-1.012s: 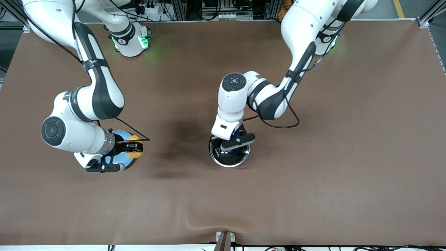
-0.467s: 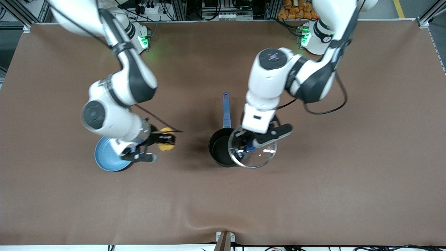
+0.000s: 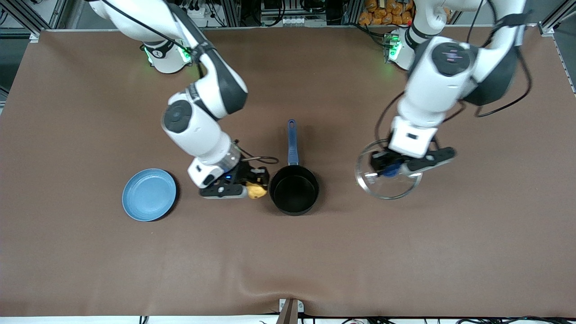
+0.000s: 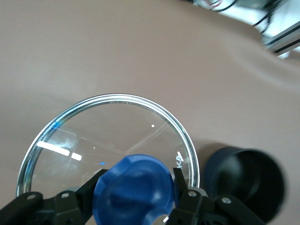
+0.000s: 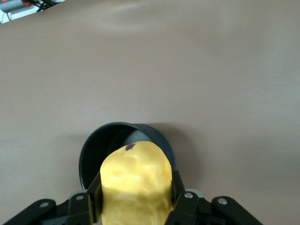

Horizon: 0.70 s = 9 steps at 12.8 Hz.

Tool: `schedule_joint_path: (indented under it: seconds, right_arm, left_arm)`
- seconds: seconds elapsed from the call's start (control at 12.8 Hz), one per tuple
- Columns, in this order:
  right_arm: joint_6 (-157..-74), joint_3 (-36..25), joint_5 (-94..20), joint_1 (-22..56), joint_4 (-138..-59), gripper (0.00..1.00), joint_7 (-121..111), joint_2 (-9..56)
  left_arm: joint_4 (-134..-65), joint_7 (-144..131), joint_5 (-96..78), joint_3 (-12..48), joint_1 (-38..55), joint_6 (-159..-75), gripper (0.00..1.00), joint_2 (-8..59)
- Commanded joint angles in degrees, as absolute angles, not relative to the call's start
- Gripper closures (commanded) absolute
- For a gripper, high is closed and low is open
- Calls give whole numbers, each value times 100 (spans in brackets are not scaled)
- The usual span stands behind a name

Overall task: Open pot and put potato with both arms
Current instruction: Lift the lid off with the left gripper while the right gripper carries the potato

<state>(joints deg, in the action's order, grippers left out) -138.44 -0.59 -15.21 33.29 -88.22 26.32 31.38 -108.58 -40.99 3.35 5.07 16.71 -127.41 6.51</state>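
The black pot (image 3: 294,193) with its long blue handle (image 3: 292,140) stands open and empty mid-table. It also shows in the right wrist view (image 5: 125,150) and the left wrist view (image 4: 246,180). My right gripper (image 3: 254,182) is shut on the yellow potato (image 3: 258,191), also seen in the right wrist view (image 5: 136,183), and holds it just beside the pot's rim. My left gripper (image 3: 390,167) is shut on the blue knob (image 4: 135,190) of the glass lid (image 3: 388,173) and holds it above the table toward the left arm's end.
A flat light-blue plate (image 3: 149,194) lies on the brown table toward the right arm's end, beside my right gripper. The table's front edge has a metal bracket (image 3: 290,310) at its middle.
My left gripper lifted the lid off the pot and carried it toward the left arm's end. My right gripper carried the potato from the plate to beside the pot.
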Motion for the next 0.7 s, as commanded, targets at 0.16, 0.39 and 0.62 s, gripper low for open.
schedule_joint_path:
  seconds: [0.16, 0.39, 0.62]
  right_arm:
    - [-14045, -237, -441, 3849, -7868, 100, 3372, 4252]
    - [-14036, -237, -308, 3999, -7629, 100, 3516, 4587]
    - [-14036, -255, -238, 4192, -7340, 100, 3980, 4947]
  left_arm:
    - [-11900, -1675, -526, 571, 530, -12806, 67, 17]
    - [-12015, -653, -887, 571, 10, -12928, 66, 262]
    - [-12015, -598, -888, 571, 17, -13839, 65, 982]
